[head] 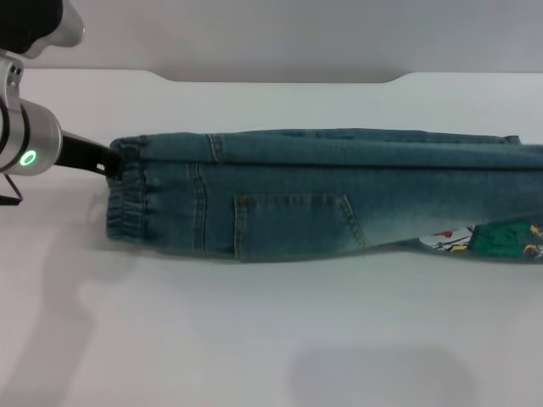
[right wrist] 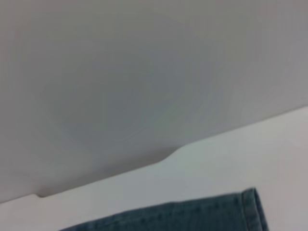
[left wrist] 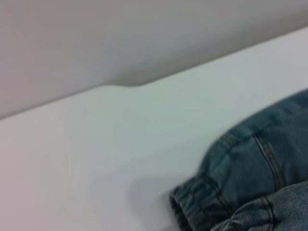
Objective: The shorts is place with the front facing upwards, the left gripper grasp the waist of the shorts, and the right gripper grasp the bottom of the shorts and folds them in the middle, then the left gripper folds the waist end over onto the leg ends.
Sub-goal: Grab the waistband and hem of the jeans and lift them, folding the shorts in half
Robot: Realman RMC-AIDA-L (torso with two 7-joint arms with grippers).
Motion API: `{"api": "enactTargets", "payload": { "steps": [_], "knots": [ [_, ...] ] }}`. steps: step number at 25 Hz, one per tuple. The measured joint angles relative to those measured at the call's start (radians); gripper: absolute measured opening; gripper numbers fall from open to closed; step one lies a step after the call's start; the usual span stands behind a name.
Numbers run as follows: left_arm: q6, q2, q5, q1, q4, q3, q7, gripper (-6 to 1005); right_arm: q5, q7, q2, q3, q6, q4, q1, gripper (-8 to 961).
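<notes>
The blue denim shorts (head: 339, 191) with pale faded patches are folded lengthwise and partly held up off the white surface (head: 254, 339), a long strip running from the gathered end out past the picture edge on the robot's right. The waist of the shorts (head: 127, 199), a puckered elastic band darker than the rest, is the strip's end on the robot's left. A patch pocket (head: 297, 222) sits on the upper layer, mid-strip, right of the waist. Further right of the pocket, at the strip's near edge, a red, white and green cartoon patch (head: 496, 239) peeks out from under the fold.

The left gripper (head: 95, 157), a black claw on a silver-white cylindrical arm (head: 25, 140) with a green light, is at the far corner of the waist, touching the fabric there. Fingers are hidden against the denim; cannot tell if clenched or released. Left wrist view: only the gathered waist corner (left wrist: 202, 202) with stitched seams.

The right gripper is out of sight in every view. Right wrist view shows a straight stitched denim hem (right wrist: 250, 207), pale wall (right wrist: 120, 72) behind.
</notes>
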Motion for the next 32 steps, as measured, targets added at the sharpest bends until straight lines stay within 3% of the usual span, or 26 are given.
{"api": "enactTargets", "payload": {
  "steps": [10, 18, 32],
  "knots": [
    [0.133, 0.0, -0.008, 0.013, 0.034, -0.001, 0.013, 49, 0.004, -0.069, 0.003, -0.005, -0.107, -0.059, 0.053, 25],
    [0.16, 0.0, -0.01, -0.002, 0.061, -0.001, 0.025, 48, 0.003, -0.188, 0.003, -0.008, -0.246, -0.115, 0.103, 25],
    [0.268, -0.001, -0.031, -0.079, 0.215, -0.002, 0.04, -1, 0.002, -0.32, -0.002, -0.01, -0.419, -0.306, 0.223, 26]
  ]
}}
